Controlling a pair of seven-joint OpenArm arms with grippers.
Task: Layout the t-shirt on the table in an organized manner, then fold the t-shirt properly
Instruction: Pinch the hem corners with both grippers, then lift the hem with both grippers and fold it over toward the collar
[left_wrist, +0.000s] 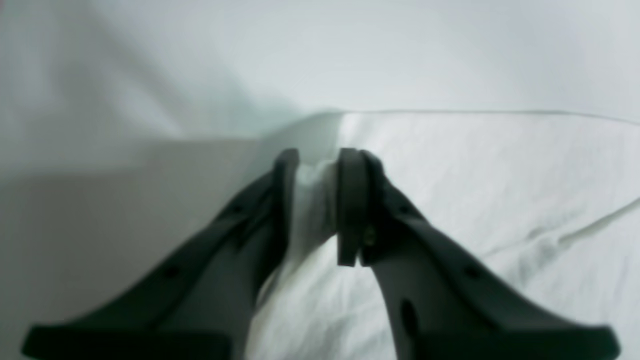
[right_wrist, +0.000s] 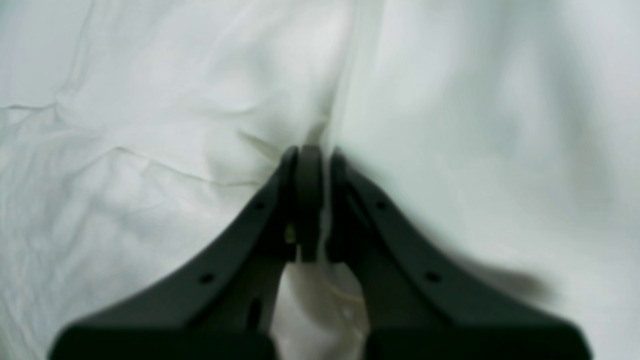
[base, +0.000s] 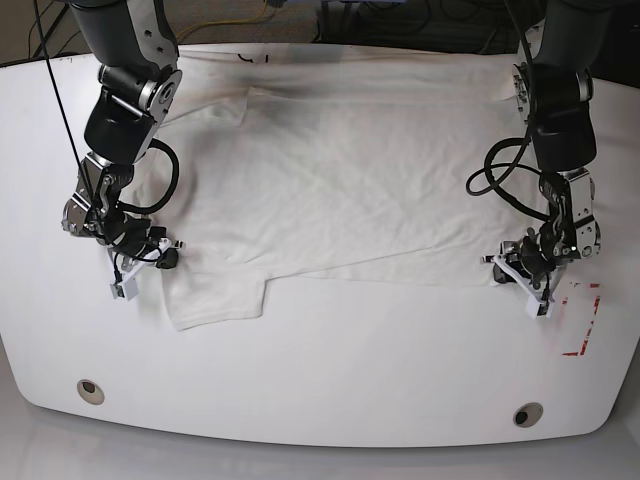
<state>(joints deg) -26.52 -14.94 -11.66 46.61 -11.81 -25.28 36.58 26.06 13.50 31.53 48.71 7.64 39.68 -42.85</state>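
Two arms are down at the t-shirt (base: 350, 190), one at each side, and plenty is hard to read. Both wrist views are soft and blurred, so cloth texture near the fingers is mostly a pale wash. A small black mark shows on the shirt near its far edge; otherwise plain white fabric faces up. The base view cuts both arms off at the top, and the far edge of the shirt runs close to the back rim of the surface (base: 330, 400).

Around the shirt: a black cable hangs past the right arm, black cable loops hang off both forearms, and a red dashed mark (base: 583, 320) sits on the surface just outside the left fingers. Two round grommet holes (base: 90, 390) lie along the near edge, well apart from the cloth. Beyond the far rim there are dark cables on the floor.

Now the fingers. The left fingers (left_wrist: 320, 165) are narrowed onto a raised fold of white fabric; a ridge of cloth stands up between the two pads, with the shirt's edge line running off to one side. In the base view they sit at the shirt's side edge (base: 530, 262). The right fingers (right_wrist: 312, 160) are pressed together, with a thin pinch of fabric caught in the slit and wrinkles radiating away from the tips. In the base view they are at the opposite side, beside the sleeve (base: 140, 245). The shirt lies spread flat between them.
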